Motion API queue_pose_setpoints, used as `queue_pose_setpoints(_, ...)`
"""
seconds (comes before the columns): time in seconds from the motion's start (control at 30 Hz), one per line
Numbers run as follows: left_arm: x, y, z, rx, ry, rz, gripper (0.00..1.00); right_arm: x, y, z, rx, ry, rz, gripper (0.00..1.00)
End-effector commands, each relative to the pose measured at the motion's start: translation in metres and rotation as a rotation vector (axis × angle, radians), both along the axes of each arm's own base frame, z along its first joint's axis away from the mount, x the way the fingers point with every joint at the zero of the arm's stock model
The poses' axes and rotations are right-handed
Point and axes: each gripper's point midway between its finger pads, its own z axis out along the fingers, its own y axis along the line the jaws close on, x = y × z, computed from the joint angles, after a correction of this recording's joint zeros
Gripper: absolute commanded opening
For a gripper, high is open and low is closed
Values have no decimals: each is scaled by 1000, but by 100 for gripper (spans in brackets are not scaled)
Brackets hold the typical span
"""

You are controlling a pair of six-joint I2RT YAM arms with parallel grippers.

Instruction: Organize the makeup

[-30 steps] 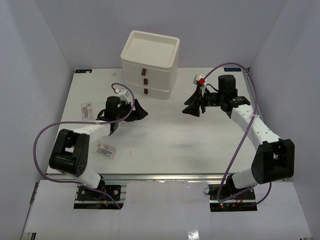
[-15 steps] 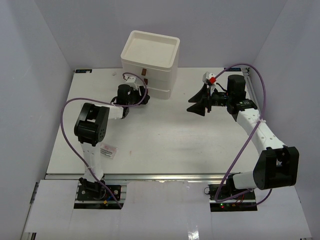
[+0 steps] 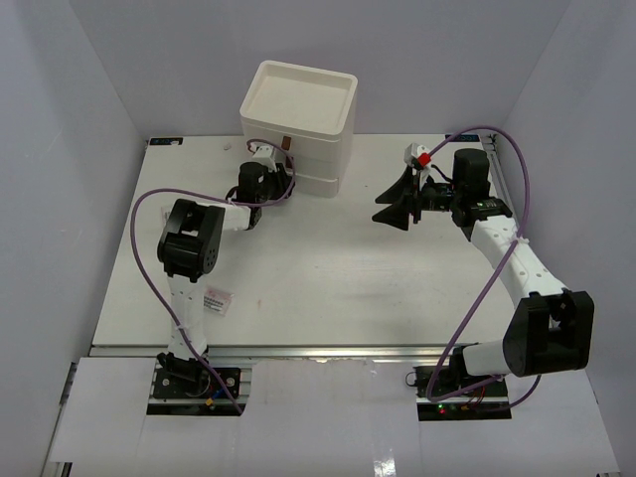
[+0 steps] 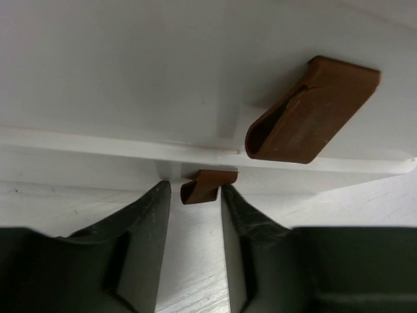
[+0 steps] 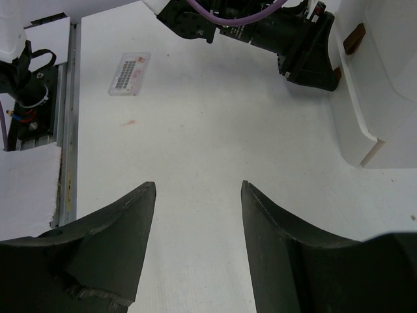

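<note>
The white worktop (image 3: 348,278) fills the middle of the overhead view. The cream drawer chest (image 3: 320,149) stands at its far side, in the upper centre of the frame.

The left arm (image 3: 189,243) rises from the bottom left, bends at a dark elbow and reaches up and right to the chest front. The right arm (image 3: 512,253) climbs along the right side of the frame and turns left, with its end over bare worktop to the right of the chest and well apart from it.

The left gripper (image 4: 193,195) is pushed up close to the chest's lower drawers. In its wrist view the jaws stand narrowly spread, and a small brown handle (image 4: 207,186) sits between their tips at the centre of the frame. The handle's right end meets or overlaps the right tip, and a sliver of gap shows on the left, so the jaws are not pressed onto it. A second brown handle (image 4: 311,111) looms larger in the upper right of that view.

The right gripper (image 5: 197,186) hangs above the worktop with its jaws spread wide and nothing between them.

The flat white packet (image 3: 214,300) with red print lies on the worktop in the lower left of the overhead view. It is just beside the left arm's upright link and well apart from the chest. In the right wrist view it shows at the upper left.
</note>
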Motion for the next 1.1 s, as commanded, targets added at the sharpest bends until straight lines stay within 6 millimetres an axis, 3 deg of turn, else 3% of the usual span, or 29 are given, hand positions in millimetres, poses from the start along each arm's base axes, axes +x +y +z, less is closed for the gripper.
queue_pose_setpoints(0.0, 14, -5, 34, -37, -86, 4, 40, 0, 1, 1, 15, -20, 20, 62)
queue_pose_setpoints(0.2, 2, -6, 34, -64, -76, -9, 18, 1, 1, -1, 13, -14, 20, 62)
queue_pose_setpoints(0.47, -32, 3, 46, -61, -102, -21, 3, 3, 0, -5, 12, 2, 18, 62)
queue_pose_setpoints(0.53, -44, 6, 40, -57, -84, -23, 2, 3, 0, -5, 11, 3, 14, 62)
queue_pose_setpoints(0.63, -57, 13, 53, -79, -96, 3, 1, 3, 0, -5, 10, 1, 13, 62)
queue_pose_setpoints(0.83, -114, 39, 47, -149, -24, 113, 4, 2, 0, -6, 11, 2, 15, 62)
queue_pose_setpoints(0.9, -127, 42, 40, -163, 7, 124, 9, 2, 0, -7, 11, 6, 17, 62)
queue_pose_setpoints(0.93, -132, 42, 36, -166, 26, 124, 20, 2, 0, -7, 11, 9, 17, 62)
queue_pose_setpoints(1.03, -135, 40, 34, -168, 64, 113, 70, 2, 0, -8, 11, 15, 18, 62)
queue_pose_setpoints(1.07, -134, 39, 35, -163, 67, 109, 80, 3, 0, -8, 11, 16, 17, 63)
